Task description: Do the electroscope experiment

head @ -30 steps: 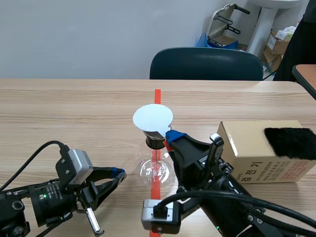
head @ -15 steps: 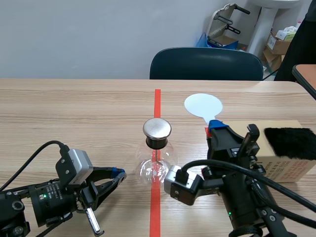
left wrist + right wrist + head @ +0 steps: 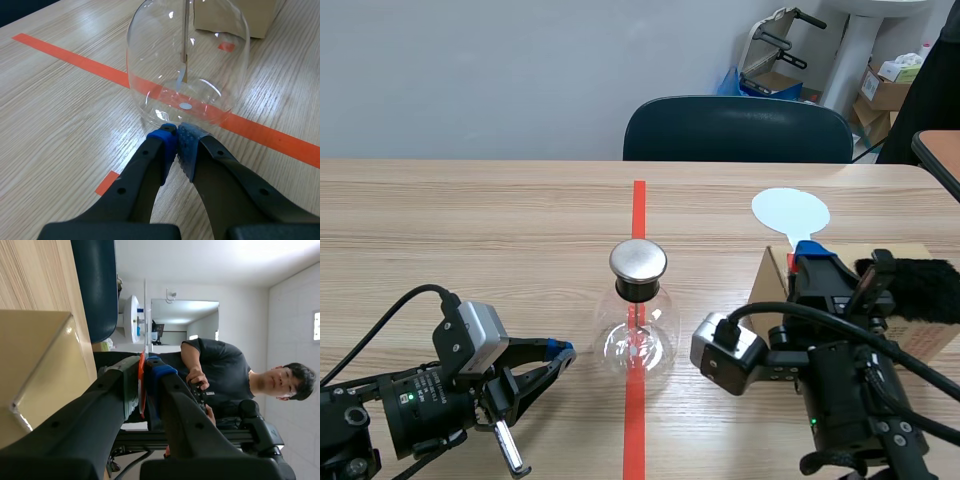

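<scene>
Pale wood bench (image 3: 470, 220) under a plain grey wall, a dark blue chair (image 3: 738, 130) tucked in at 12 o'clock, and dead centre on the orange tape line (image 3: 639, 205) stands the electroscope flask (image 3: 638, 335): upright, clear glass, round metal cap (image 3: 638, 260) on top. Over to the left hand (image 3: 558, 352), lying low on the bench at 8 o'clock of the flask, fingers together, blue pads meeting with nothing between them. From its own camera the tips sit right at the foot of the glass, and I can't tell whether they touch it. Through the glass you can see a thin rod (image 3: 184, 35) hanging straight down the middle. Now the right hand (image 3: 808, 255), out at 3 o'clock of the flask and well apart from it, clamped tight on a thin orange handle (image 3: 141, 390). On that handle the white disc (image 3: 790, 212) stands up above the fingers, at 2 o'clock of the cap, facing the scene camera and edge-on from the wrist. Just beside that hand sits a cardboard box (image 3: 930, 345) with a strip of black fur (image 3: 910, 290) lying on top, and the right arm's bulk hides much of the box's front. Past the fingers, the right wrist view catches a person (image 3: 220, 370) in a dark shirt.
</scene>
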`<control>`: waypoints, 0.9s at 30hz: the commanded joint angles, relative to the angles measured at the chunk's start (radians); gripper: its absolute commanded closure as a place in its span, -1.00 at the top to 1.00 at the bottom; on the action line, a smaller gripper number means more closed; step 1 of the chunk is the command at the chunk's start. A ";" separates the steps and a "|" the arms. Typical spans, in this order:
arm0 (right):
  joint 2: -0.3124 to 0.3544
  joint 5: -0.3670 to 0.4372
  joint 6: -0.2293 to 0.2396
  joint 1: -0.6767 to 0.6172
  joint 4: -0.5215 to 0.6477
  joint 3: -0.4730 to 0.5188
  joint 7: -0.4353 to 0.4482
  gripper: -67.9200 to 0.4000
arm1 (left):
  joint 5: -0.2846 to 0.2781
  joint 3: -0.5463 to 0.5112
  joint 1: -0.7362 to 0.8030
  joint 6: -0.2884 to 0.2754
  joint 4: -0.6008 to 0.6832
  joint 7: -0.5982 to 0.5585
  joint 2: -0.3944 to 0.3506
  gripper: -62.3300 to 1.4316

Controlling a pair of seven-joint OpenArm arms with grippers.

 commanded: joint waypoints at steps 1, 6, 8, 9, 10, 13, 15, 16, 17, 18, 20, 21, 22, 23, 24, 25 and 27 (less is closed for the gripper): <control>0.008 -0.002 -0.011 0.006 0.016 0.002 -0.003 -0.94 | 0.000 -0.007 0.000 -0.002 0.023 -0.012 0.008 -0.82; 0.008 -0.002 -0.011 0.006 0.016 0.002 0.050 -0.94 | 0.000 -0.007 0.000 -0.002 0.023 -0.006 0.008 -0.82; 0.008 -0.002 -0.011 0.006 0.016 0.002 0.089 -0.94 | 0.000 -0.007 0.000 -0.002 0.023 -0.006 0.008 -0.82; 0.008 -0.002 -0.011 0.006 0.016 0.002 0.113 -0.94 | 0.000 -0.007 0.000 -0.002 0.023 -0.006 0.008 -0.82; 0.008 -0.002 -0.011 0.006 0.016 0.002 0.137 -0.94 | 0.000 -0.007 0.000 -0.002 0.023 -0.006 0.008 -0.82; 0.008 -0.002 -0.011 0.006 0.016 0.002 0.220 -0.94 | 0.000 -0.007 0.000 -0.002 0.023 -0.006 0.008 -0.82; 0.008 -0.002 -0.011 0.006 0.016 0.002 0.275 -0.94 | 0.000 -0.007 0.000 -0.002 0.023 -0.006 0.008 -0.82; 0.008 -0.002 -0.011 0.006 0.016 0.002 0.302 -0.94 | 0.000 -0.007 0.000 -0.002 0.023 -0.006 0.008 -0.82; 0.008 -0.002 -0.011 0.006 0.016 0.002 0.328 -0.94 | 0.000 -0.007 0.000 -0.002 0.023 -0.006 0.008 -0.82; 0.008 -0.002 -0.011 0.006 0.016 0.002 0.352 -0.94 | 0.000 -0.007 0.000 -0.002 0.023 -0.006 0.008 -0.82; 0.008 -0.002 -0.011 0.006 0.016 0.002 0.401 -0.94 | 0.000 -0.007 0.000 -0.002 0.023 -0.006 0.008 -0.82; 0.008 -0.002 -0.011 0.006 0.016 0.002 0.423 -0.94 | 0.000 -0.007 0.000 -0.002 0.023 -0.006 0.008 -0.82; 0.008 -0.002 -0.011 0.006 0.016 0.002 0.444 -0.94 | 0.000 -0.007 0.000 -0.002 0.023 -0.006 0.008 -0.82; 0.008 -0.002 -0.011 0.006 0.016 0.002 0.470 -0.94 | 0.000 -0.007 0.000 -0.002 0.023 -0.006 0.008 -0.82; 0.008 -0.002 -0.011 0.006 0.016 0.002 0.492 -0.94 | 0.000 -0.007 0.000 -0.002 0.023 -0.006 0.008 -0.82; 0.008 -0.002 -0.011 0.006 0.016 0.002 0.516 -0.94 | 0.000 -0.007 0.000 -0.002 0.023 -0.006 0.008 -0.82; 0.008 -0.002 -0.011 0.006 0.016 0.002 0.558 -0.94 | 0.000 -0.007 0.000 -0.002 0.023 -0.006 0.008 -0.82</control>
